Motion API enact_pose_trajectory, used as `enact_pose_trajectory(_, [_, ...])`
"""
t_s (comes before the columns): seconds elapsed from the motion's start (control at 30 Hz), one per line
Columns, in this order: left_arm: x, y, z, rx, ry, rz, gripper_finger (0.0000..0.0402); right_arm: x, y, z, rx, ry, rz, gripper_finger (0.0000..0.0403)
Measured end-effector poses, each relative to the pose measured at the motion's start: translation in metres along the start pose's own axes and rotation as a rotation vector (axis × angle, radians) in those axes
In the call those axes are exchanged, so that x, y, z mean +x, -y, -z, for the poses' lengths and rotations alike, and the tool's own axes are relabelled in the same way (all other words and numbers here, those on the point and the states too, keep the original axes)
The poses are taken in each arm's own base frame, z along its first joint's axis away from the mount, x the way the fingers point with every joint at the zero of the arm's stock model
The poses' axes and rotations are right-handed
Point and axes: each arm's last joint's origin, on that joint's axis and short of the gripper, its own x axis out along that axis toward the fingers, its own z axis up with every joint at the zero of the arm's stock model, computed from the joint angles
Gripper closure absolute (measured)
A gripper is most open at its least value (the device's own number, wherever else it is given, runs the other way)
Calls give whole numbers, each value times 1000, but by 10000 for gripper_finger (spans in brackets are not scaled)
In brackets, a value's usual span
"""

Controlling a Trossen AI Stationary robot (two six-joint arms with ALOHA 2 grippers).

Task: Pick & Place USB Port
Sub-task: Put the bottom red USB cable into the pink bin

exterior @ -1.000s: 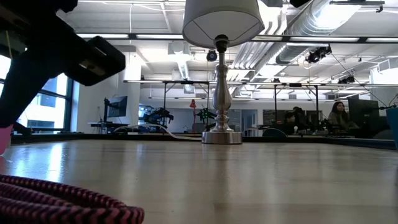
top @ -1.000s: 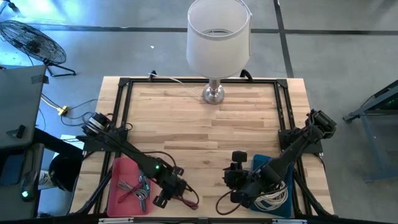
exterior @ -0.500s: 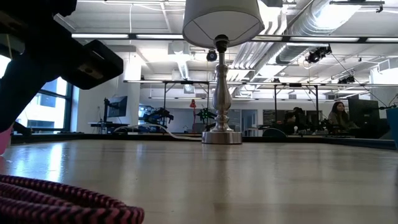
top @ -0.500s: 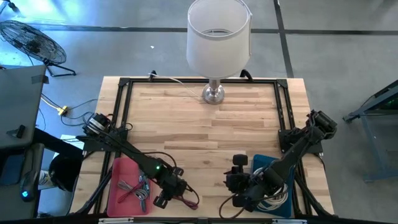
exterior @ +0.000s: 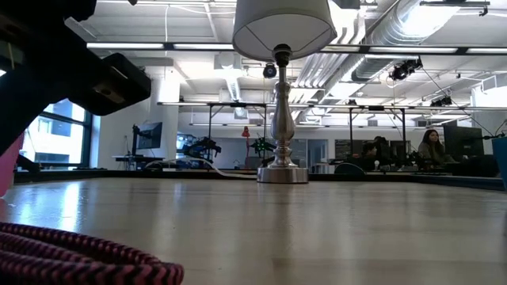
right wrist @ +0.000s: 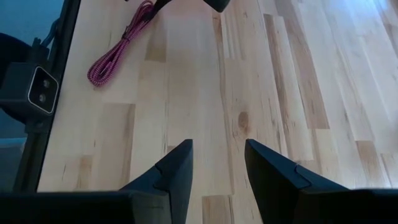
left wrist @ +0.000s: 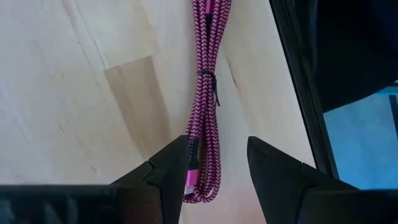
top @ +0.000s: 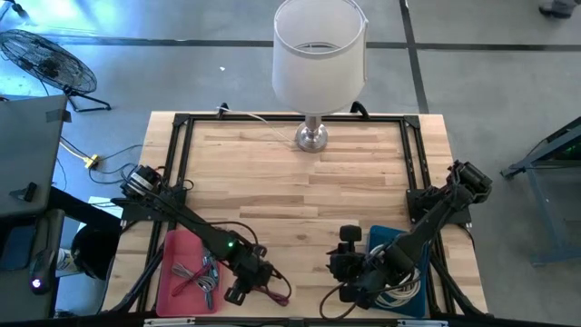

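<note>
Between the released left hand (left wrist: 217, 165) fingers, pink cable (left wrist: 205, 93); right hand (right wrist: 217, 163) released over bare wood

The bench (top: 300, 191) is a light wood surface bordered by a black frame, occupying the centre of the frame. A lamp (top: 319, 54) with a white shade stands at the upper centre edge on a metal base.

The left arm reaches from the left edge toward the lower centre. Its left claw (top: 238, 289) sits over a pink braided cable (top: 275, 291), just right of a pink tray (top: 184, 271) holding bundled cables.

The right arm reaches from the right edge. Its right claw (top: 341, 283) is at the lower centre, beside a blue tray (top: 392, 238) containing coiled white cable (top: 398, 289).
</note>
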Motion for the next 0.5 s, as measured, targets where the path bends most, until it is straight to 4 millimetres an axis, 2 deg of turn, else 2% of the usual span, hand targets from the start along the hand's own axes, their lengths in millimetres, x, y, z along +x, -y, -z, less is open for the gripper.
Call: enact_pose_trajectory(0.5, [1, 3, 2, 29, 7, -45, 238, -4, -5, 3, -11, 7, -13, 265])
